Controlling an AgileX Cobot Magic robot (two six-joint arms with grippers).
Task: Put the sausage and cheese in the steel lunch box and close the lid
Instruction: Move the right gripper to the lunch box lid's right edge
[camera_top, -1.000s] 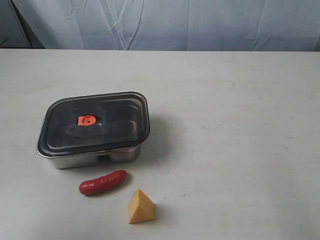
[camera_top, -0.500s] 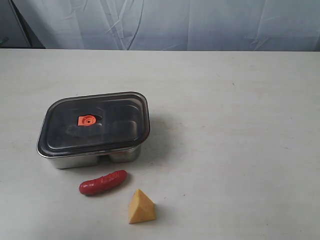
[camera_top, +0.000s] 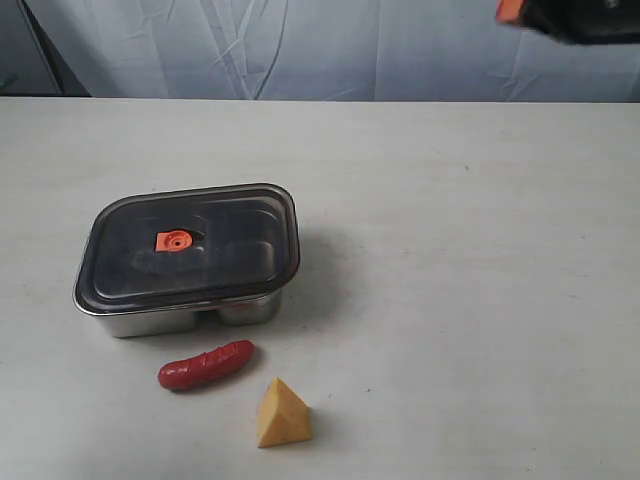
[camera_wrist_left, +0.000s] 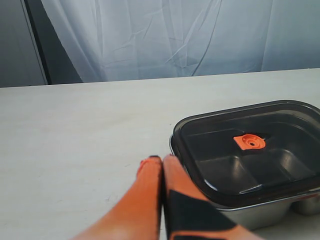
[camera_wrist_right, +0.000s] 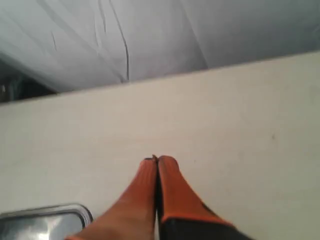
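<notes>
**Lidded Lunch Box Sits Closed, Sausage and Cheese Left Outside on Table**

Exterior view: The steel lunch box (camera_top: 180, 318) is seen at the left centre of the frame on a pale table (camera_top: 480, 250). It is covered by the dark translucent lid (camera_top: 235, 250), on which an orange valve (camera_top: 174, 241) is set. The sausage (camera_top: 206, 364) is laid on the table just below the box, near it but apart from it. The cheese (camera_top: 282, 414) is stood to the lower right of the sausage, close by but not touching it. A dark part of the right arm (camera_top: 585, 20), tipped with orange, is caught at the upper right edge of the frame, well apart from the food.

Left wrist view: The left gripper (camera_wrist_left: 161, 161) is shown at the lower centre, its orange fingers (camera_wrist_left: 150, 190) pressed together with nothing held between them. The lidded box is seen just beside it at the lower right, and two inner compartments can be made out through the lid. A white curtain (camera_wrist_left: 175, 35) is hung behind the table.

Right wrist view: The right gripper (camera_wrist_right: 157, 161) is pictured at the lower centre over bare table, its fingers drawn tight together and nothing gripped. A shiny corner of the box is glimpsed at the lower left edge.
</notes>
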